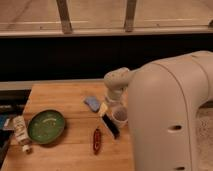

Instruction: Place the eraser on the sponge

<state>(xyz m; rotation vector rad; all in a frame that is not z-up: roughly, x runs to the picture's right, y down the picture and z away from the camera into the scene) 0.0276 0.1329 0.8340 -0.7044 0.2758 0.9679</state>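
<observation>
Black against pale wood, the eraser (110, 125) lies flat on your desk (60, 97), just clear of the light-blue sponge (92, 103). Your claw (104, 109) hangs between them, seemingly poised for a pickup. You cannot tell whether it is spread.

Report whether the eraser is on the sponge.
Off: eraser lies on the table beside the cup, apart from sponge; gripper hovers between them.

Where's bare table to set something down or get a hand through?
Free: back-left table, bordered by sponge and green plate; front strip between plate and red-brown item. Crowded: gripper hangs between sponge and clear cup, eraser just in front.
</observation>
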